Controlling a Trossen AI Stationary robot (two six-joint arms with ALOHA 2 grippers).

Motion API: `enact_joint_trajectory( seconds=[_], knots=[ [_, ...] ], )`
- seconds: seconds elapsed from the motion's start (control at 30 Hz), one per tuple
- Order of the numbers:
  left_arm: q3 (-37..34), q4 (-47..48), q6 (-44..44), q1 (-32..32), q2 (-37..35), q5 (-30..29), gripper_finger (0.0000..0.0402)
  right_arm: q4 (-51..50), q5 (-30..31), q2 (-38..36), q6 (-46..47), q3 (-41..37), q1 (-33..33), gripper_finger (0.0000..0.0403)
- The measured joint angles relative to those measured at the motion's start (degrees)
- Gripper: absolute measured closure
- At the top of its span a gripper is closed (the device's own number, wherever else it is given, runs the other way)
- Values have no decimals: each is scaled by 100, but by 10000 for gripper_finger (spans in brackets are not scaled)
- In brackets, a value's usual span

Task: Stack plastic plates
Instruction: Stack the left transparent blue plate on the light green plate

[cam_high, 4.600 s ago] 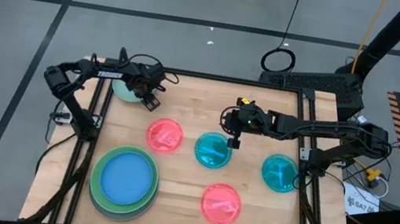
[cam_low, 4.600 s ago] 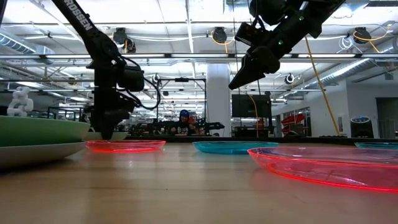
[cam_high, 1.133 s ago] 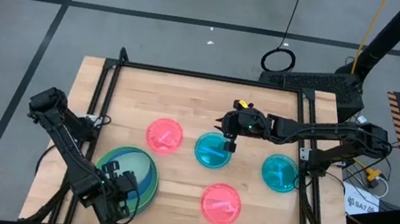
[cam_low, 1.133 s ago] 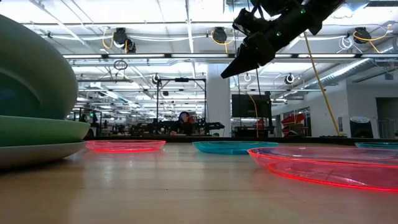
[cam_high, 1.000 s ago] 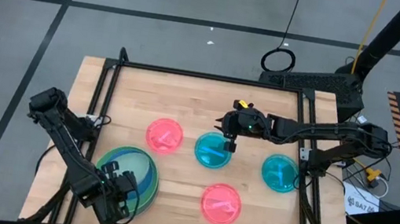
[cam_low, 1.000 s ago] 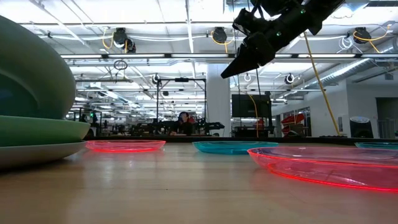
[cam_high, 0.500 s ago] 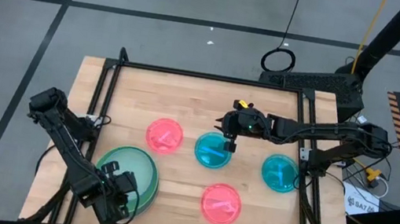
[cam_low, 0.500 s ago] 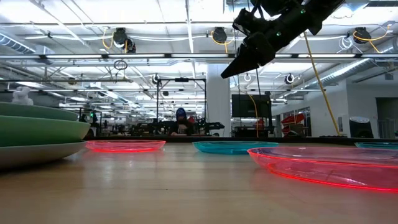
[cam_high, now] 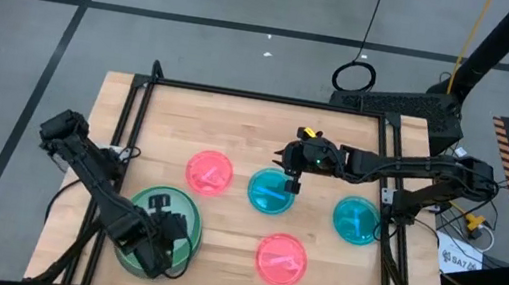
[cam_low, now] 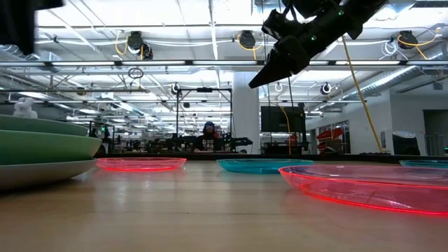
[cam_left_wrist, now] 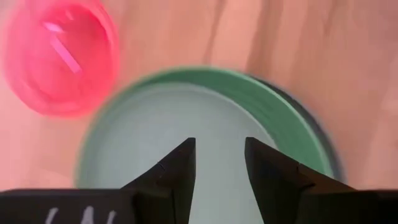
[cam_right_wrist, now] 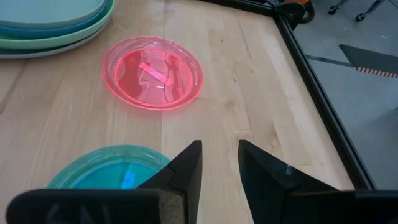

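Left wrist view: left gripper (cam_left_wrist: 217, 163) narrowly parted, empty, over pale green plate (cam_left_wrist: 155, 130) | high view: hidden

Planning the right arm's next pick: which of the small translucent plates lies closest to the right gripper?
The teal plate at the table's middle: the right gripper hovers over its edge. The other teal plate and both pink plates lie farther off.

A pale wood surface (cam_high: 257, 123) with a black frame is standing on a grey floor (cam_high: 203, 14) crossed by dark tape lines. Beyond it, ceiling strip lights (cam_low: 210, 49) are glowing over a white column (cam_low: 245, 112), and a person (cam_low: 208, 133) is sitting far back.
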State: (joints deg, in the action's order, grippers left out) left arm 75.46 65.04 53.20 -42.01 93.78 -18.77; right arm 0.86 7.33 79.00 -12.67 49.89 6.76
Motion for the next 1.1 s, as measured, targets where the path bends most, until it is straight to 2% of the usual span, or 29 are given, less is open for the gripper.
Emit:
enact_joint_trajectory(
  seconds=[0.27,0.53,0.67,0.93,1.1],
  knots=[
    [0,402,-1669,558,-2,-1305,256,-58,1,0,522,0,0,303],
    [0,425,-3394,1193,-4,-2641,256,-981,-13,0,1969,0,-136,303],
    [-186,354,-4017,1472,-218,-2938,256,-1424,-17,0,2588,0,-268,303],
    [-1789,-1312,-5035,2253,-1843,-2928,256,-1632,-11,-1,3771,0,-242,303],
    [-2226,-2821,-5567,2804,-2681,-2933,256,-1598,4,0,4609,0,-168,303]
  ],
)
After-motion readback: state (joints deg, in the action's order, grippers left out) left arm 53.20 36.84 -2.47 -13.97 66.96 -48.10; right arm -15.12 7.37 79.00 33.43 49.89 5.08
